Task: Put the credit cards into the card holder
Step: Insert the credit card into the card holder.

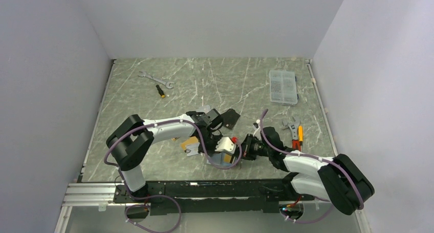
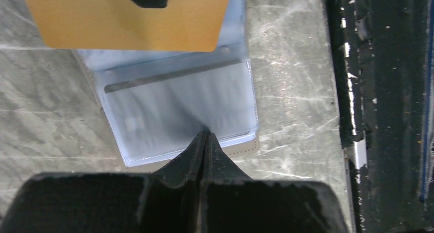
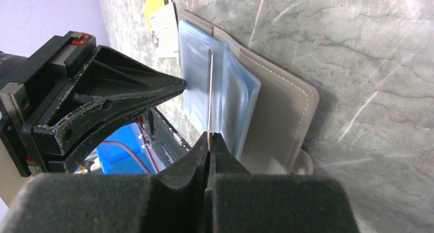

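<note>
The card holder [image 2: 179, 110] lies open on the table, pale blue sleeves up, its taupe cover [image 3: 276, 120] underneath. My left gripper [image 2: 205, 134] is shut, its tips resting on the near edge of a sleeve. My right gripper [image 3: 209, 136] is shut on a gold-orange credit card [image 2: 128, 23], seen edge-on in the right wrist view [image 3: 210, 89], standing over the sleeves by the holder's far side. From above, both grippers meet over the holder [image 1: 219, 160]. Two more credit cards, one gold [image 1: 190, 142] and one silver [image 1: 192, 150], lie on the table to its left.
A black folded pouch [image 1: 230, 118] lies behind the left wrist. A wrench [image 1: 156, 79] and small screwdriver [image 1: 161, 91] are at the back left, a clear compartment box [image 1: 283, 87] at the back right, pliers and a spanner [image 1: 294, 131] at the right. The black base rail [image 2: 378, 110] runs beside the holder.
</note>
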`<state>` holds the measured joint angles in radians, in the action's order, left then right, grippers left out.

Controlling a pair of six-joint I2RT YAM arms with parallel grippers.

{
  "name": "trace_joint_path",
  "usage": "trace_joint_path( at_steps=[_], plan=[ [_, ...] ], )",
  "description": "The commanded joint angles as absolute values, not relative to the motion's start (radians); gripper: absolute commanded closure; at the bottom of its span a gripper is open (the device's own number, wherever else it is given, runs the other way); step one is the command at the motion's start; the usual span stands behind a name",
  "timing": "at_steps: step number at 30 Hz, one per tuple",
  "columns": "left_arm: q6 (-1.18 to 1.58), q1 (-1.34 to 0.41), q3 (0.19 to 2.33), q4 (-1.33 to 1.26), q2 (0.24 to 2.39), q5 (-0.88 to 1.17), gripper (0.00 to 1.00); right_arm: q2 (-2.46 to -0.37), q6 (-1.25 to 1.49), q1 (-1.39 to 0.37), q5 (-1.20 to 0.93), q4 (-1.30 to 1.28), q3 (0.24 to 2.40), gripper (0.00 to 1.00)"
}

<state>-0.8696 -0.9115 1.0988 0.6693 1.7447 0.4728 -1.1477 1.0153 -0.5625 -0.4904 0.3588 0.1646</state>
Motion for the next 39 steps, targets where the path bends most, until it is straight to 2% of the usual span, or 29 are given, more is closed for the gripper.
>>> trace_joint_path(
  at_steps=[1,15,29,39],
  plan=[
    [-0.844,-0.913,1.103,0.723,1.732,0.547,0.97,-1.116,1.022,-0.555,-0.503,0.431,0.147,1.0],
    [-0.853,-0.91,1.102,0.733,1.642,0.447,0.93,-1.212,1.043,-0.556,-0.553,0.562,0.135,1.0],
    [-0.813,-0.939,0.985,0.624,1.624,0.35,0.95,-1.279,1.04,-0.559,-0.567,0.623,0.133,1.0],
    [-0.806,-0.966,0.962,0.596,1.644,0.36,0.97,-1.34,1.042,-0.58,-0.568,0.67,0.125,1.0]
  ],
)
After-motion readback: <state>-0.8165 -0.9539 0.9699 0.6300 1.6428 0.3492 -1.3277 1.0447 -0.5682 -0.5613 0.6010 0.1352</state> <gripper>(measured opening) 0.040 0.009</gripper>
